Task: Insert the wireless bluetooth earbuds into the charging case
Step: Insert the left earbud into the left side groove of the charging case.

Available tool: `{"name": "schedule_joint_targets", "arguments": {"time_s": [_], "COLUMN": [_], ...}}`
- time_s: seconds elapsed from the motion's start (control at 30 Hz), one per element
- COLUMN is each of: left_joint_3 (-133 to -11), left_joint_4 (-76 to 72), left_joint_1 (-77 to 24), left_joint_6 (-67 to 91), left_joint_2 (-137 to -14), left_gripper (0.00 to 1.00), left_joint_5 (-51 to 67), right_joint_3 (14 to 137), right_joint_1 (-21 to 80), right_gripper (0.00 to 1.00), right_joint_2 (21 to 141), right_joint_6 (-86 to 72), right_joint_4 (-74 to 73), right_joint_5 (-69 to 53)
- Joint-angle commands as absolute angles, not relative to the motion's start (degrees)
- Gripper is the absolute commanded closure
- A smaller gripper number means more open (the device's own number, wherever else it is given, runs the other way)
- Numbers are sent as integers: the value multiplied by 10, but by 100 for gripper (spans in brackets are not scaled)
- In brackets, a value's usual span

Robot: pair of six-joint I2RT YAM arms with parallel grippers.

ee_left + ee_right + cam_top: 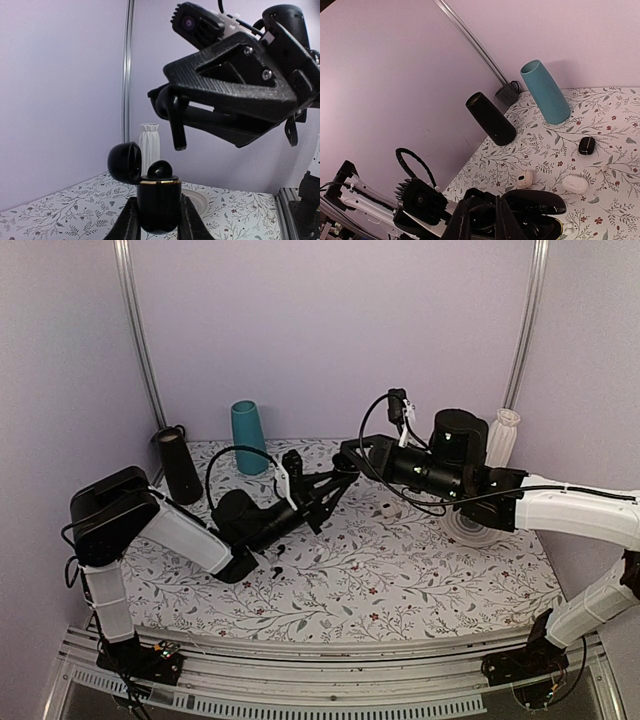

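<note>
My left gripper is shut on the glossy black charging case and holds it upright above the table with its lid swung open. One black earbud sits in the case with its rounded head showing. My right gripper is shut on the other earbud, stem pointing down, just above the case and apart from it. In the right wrist view my fingers hang over the open case. In the top view both grippers meet mid-table, left, right.
A teal vase, a black cylinder and a white vase stand at the back. On the floral cloth lie a small square black case, a beige case, a white case and a white plate.
</note>
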State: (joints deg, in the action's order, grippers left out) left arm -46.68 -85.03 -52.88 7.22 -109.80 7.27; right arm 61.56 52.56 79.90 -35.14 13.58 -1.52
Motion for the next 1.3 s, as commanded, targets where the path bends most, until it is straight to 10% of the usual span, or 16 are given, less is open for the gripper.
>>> {"name": "schedule_joint_targets", "arguments": {"time_s": [0.0, 1.27], "left_joint_3": [-471, -461], "left_joint_4": [-883, -873], "left_joint_1": [-542, -555], "left_joint_6": [58, -5], "left_joint_2": [-1094, -1069], "left_gripper": [100, 100], "left_joint_5": [70, 19], "right_joint_3": [618, 597], "right_joint_1": [532, 556], "right_gripper": [88, 88], "right_joint_2": [802, 824], "right_joint_6": [-353, -361], "right_joint_4": [175, 182], "right_joint_5": [10, 55]}}
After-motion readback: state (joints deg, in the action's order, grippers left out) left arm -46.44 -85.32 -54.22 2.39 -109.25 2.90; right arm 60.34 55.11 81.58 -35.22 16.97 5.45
